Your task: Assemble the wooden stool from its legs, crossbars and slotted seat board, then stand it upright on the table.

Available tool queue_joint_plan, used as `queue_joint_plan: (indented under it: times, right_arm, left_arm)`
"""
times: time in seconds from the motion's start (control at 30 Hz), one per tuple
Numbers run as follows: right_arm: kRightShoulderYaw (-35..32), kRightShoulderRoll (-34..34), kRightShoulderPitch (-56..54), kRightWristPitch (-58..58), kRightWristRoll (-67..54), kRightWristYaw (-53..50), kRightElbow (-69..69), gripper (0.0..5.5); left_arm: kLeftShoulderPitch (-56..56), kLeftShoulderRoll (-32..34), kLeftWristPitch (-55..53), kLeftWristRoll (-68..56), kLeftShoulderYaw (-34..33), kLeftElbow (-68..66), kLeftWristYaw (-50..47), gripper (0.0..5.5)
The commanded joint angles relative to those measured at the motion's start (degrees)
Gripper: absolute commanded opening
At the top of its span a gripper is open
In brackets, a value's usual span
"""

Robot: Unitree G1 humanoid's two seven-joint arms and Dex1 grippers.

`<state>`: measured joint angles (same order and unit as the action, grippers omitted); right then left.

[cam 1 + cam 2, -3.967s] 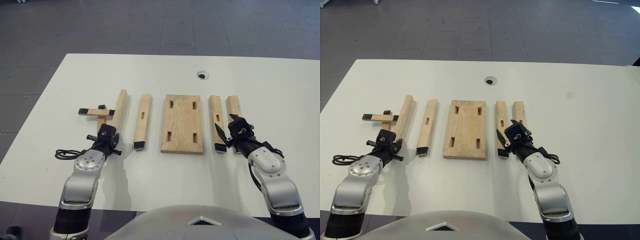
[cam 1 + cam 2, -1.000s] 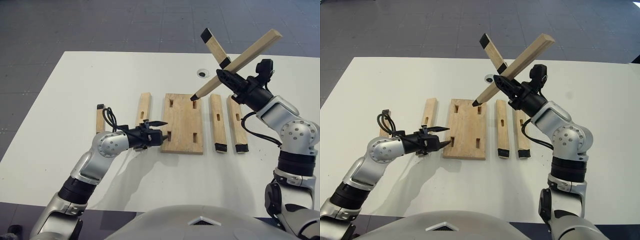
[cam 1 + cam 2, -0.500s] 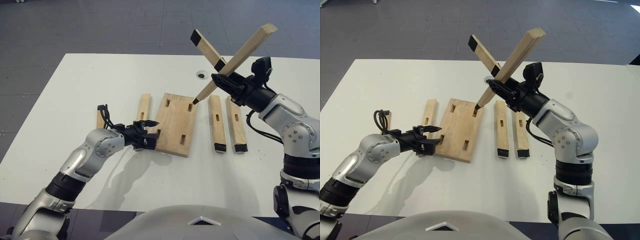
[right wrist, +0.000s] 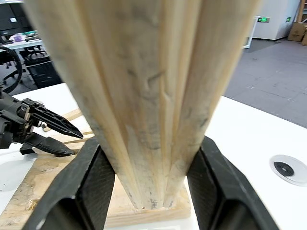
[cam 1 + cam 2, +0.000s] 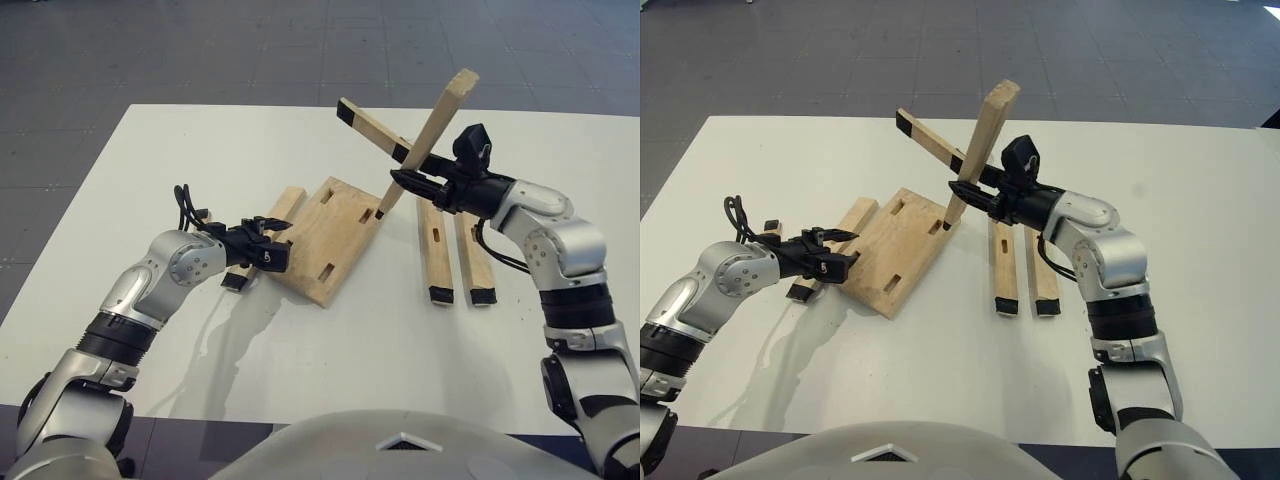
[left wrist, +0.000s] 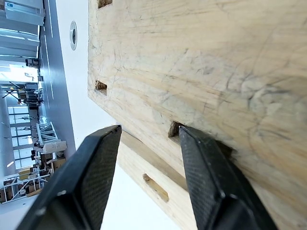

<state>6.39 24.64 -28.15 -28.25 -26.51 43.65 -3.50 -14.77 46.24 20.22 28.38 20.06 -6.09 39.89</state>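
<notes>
Bench (image 5: 300,380): white top that carries every wooden part.
Left tool (image 5: 268,248): at the seat board's left edge, part open. The left wrist view shows one finger (image 6: 206,187) lying on the board's top face and the other past the edge.
Seat board (image 5: 325,235): near the bench's middle, turned askew, its four slots facing up. Its left side lies beside the loose leg.
Loose leg (image 5: 288,203): flat on the bench alongside the seat board's left edge.
Two spare legs (image 5: 433,245): just right of the seat board, flat and side by side, black-capped ends nearest the robot.
Right tool (image 5: 402,180): above the seat board's far right corner, clamped on the held leg where the crossbar meets it.
Held leg (image 5: 445,115): stands steeply over the seat board, its dark lower tip at the far right slot. Whether it has entered the slot I cannot tell.
Crossbar (image 5: 368,127): crosses the held leg, its black-capped end pointing away beyond the seat board's far edge.
</notes>
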Motion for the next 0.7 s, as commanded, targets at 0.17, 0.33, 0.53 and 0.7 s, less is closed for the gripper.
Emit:
queue_joint_plan:
  times: [0.17,0.33,0.53,0.7]
  right_arm:
    - [2.4,-4.3,-5.0,4.8,4.7,3.2,-8.1,2.03]
    - [3.2,-5.8,-6.5,8.1,7.9,4.9,-14.4,2.03]
    - [4.2,-4.1,-4.8,9.9,10.2,8.5,-16.6,2.03]
    - [2.9,-2.8,-3.7,6.6,8.0,9.3,-10.5,2.03]
  left_arm:
    - [0.7,-1.3,-0.1,0.8,1.6,-0.8,0.9,2.23]
    - [0.8,-1.5,-0.1,0.7,1.7,-0.3,1.2,2.23]
    - [1.0,-1.4,-0.1,0.7,1.6,-0.4,1.3,2.23]
    - [1.6,-1.1,-0.2,0.7,1.6,-0.2,1.2,2.23]
